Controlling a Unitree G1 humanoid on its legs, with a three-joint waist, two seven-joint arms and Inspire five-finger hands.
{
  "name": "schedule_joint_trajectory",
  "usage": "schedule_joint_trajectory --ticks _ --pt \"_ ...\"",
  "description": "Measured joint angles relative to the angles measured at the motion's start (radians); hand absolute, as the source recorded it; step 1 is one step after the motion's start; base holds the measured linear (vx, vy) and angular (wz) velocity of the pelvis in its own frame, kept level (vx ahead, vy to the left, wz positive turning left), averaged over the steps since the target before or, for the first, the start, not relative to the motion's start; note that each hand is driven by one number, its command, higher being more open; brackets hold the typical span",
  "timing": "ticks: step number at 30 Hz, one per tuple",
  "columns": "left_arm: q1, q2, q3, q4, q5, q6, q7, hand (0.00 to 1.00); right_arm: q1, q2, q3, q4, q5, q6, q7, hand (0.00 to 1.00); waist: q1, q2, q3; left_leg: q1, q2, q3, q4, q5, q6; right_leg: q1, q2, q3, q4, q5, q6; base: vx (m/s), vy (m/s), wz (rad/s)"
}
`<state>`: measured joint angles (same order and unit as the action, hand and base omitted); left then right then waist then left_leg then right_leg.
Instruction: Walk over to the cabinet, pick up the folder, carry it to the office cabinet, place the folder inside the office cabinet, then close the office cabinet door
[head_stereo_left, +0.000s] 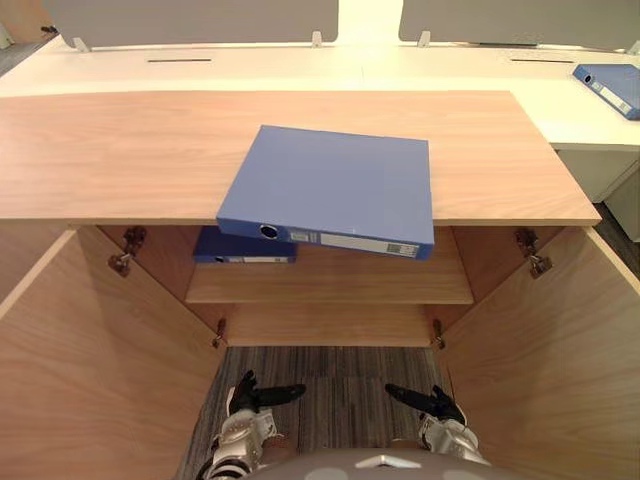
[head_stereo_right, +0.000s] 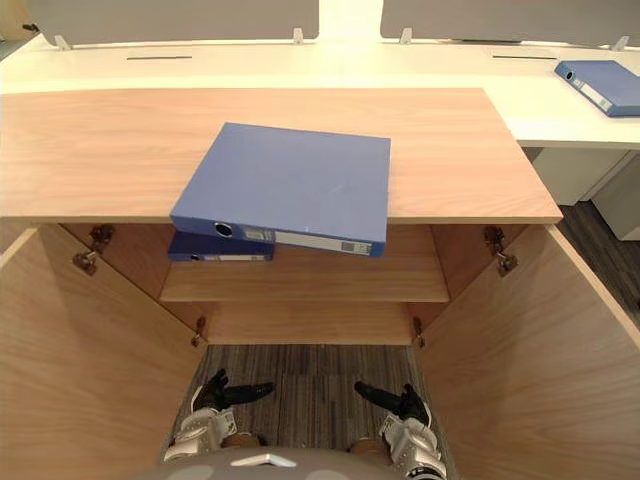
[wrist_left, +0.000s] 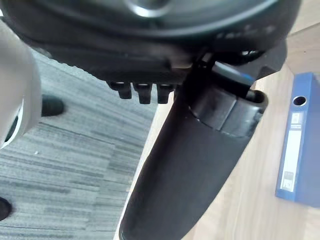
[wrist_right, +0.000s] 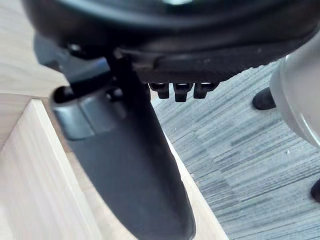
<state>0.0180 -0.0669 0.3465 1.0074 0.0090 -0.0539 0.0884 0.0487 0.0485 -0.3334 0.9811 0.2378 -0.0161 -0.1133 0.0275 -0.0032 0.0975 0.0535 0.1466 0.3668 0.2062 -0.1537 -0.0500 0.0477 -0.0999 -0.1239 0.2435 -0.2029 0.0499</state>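
Office corner, grey carpet (head_stereo_left: 330, 385) underfoot, white desks (head_stereo_left: 300, 68) across 12 o'clock. Wooden cabinet (head_stereo_left: 120, 150) dead ahead, both doors swung wide.

- left door (head_stereo_left: 90, 370) at 8
- left hand (head_stereo_left: 250, 398) low at 7, fingers relaxed, holding nothing
- second folder (head_stereo_left: 240, 250) lying on inner shelf (head_stereo_left: 380, 278)
- target folder (head_stereo_left: 335, 185) flat on cabinet's top, near centre, spine overhanging front edge
- right hand (head_stereo_left: 438, 405) at 5, loose, empty too
- right door (head_stereo_left: 560, 360) at 4
- spare folder (head_stereo_left: 610, 88) on desk at 2

Looks like pickup step, not started. Next up: raise both hands, clamp overhanging edge.
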Motion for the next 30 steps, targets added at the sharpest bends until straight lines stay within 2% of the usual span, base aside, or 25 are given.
schedule_joint_trajectory --ticks 6,10,13,16,19,27,30 --pt "0.008 0.022 -0.058 0.017 0.001 0.000 -0.001 1.00 0.006 -0.012 -0.001 0.016 -0.001 -0.001 0.000 1.00 0.000 0.006 -0.018 0.055 -0.030 0.009 -0.152 0.075 0.004 0.015 0.012 0.021 -0.071 0.061 -0.001 0.01 0.056 -0.03" --pt "0.020 0.037 -0.113 -0.005 0.000 0.000 0.004 1.00 0.014 -0.027 -0.001 0.027 0.000 -0.001 -0.002 1.00 -0.003 0.004 -0.016 0.089 -0.046 0.007 -0.203 0.102 0.007 0.040 0.014 0.021 -0.096 0.067 -0.001 -0.05 0.005 0.02" --pt "0.091 0.044 -0.188 -0.164 0.001 0.002 0.028 1.00 0.031 -0.043 0.001 0.034 0.000 -0.003 -0.006 1.00 -0.004 0.004 -0.015 0.100 -0.058 -0.004 -0.242 0.127 0.012 0.038 0.010 0.021 -0.096 0.071 0.002 -0.07 0.005 0.08" --pt "0.203 0.076 -0.249 -0.477 0.001 -0.006 0.037 1.00 0.060 -0.048 0.007 0.032 0.003 -0.008 -0.009 1.00 -0.002 0.003 -0.014 0.099 -0.076 -0.023 -0.280 0.153 0.018 0.028 0.000 0.020 -0.096 0.073 0.005 -0.09 0.028 0.14" --pt "0.254 0.106 -0.261 -0.692 -0.008 -0.038 0.049 1.00 0.079 -0.052 0.036 0.002 0.003 -0.012 -0.008 1.00 0.005 0.004 -0.008 0.099 -0.086 -0.029 -0.294 0.165 0.024 0.025 -0.009 0.021 -0.096 0.077 0.012 -0.11 0.035 0.06" --pt "0.334 0.090 -0.285 -1.051 -0.101 -0.125 0.070 1.00 0.104 -0.056 0.078 -0.027 0.003 -0.020 -0.001 1.00 0.022 0.001 -0.010 0.086 -0.095 -0.052 -0.291 0.166 0.024 0.032 -0.023 0.015 -0.102 0.078 0.023 -0.05 0.010 0.08" --pt "0.336 0.063 -0.286 -1.100 -0.123 -0.135 0.066 1.00 0.104 -0.049 0.080 -0.027 0.002 -0.024 -0.001 1.00 0.024 -0.008 -0.014 0.083 -0.090 -0.059 -0.276 0.161 0.029 0.042 -0.020 0.015 -0.108 0.078 0.024 0.01 -0.019 0.05"
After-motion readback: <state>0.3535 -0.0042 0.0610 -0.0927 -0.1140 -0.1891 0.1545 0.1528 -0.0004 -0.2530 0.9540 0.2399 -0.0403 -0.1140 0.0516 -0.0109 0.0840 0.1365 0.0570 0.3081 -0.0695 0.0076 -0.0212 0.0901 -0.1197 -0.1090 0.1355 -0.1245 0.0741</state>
